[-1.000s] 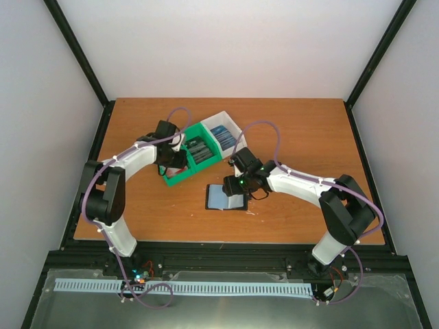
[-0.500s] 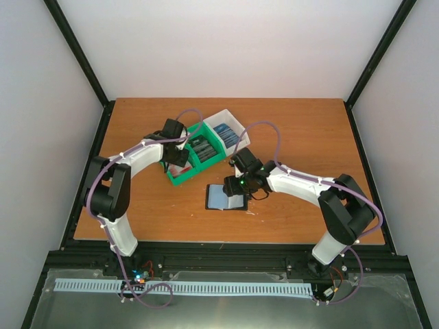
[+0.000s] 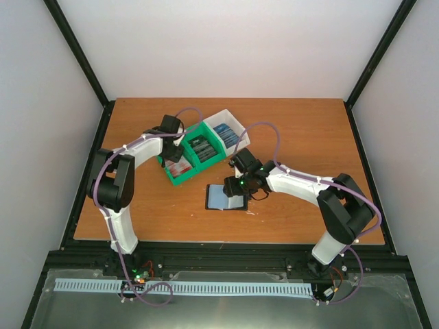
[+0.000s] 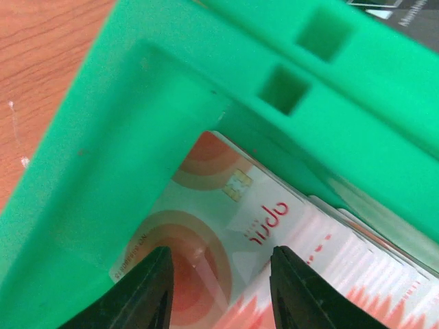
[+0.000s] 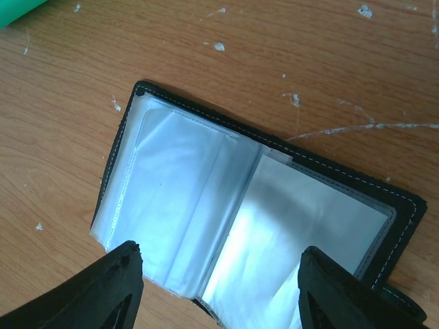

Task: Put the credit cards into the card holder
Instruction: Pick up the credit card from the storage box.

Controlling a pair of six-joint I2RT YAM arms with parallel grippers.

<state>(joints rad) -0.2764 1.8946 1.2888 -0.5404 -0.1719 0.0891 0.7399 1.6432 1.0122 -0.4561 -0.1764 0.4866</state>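
The card holder (image 3: 226, 197) lies open and flat on the table, black with grey-blue sleeves; it fills the right wrist view (image 5: 254, 233). My right gripper (image 3: 235, 186) hovers just above it, open and empty (image 5: 219, 295). The credit cards sit in a green and white bin (image 3: 206, 159): red ones (image 3: 180, 166), dark ones (image 3: 199, 147), blue ones (image 3: 225, 135). My left gripper (image 3: 171, 154) is open over the red stack; in the left wrist view (image 4: 219, 291) its fingers straddle the top red card (image 4: 219, 219) without holding it.
The bin's green wall (image 4: 103, 157) stands close round the left fingers, with a divider (image 4: 329, 82) behind the stack. The bin stands just behind and left of the card holder. Black frame posts (image 3: 79, 62) border the table.
My left wrist has swung toward the far left end of the bin, uncovering the red cards in the top view. The right arm and card holder have not moved.
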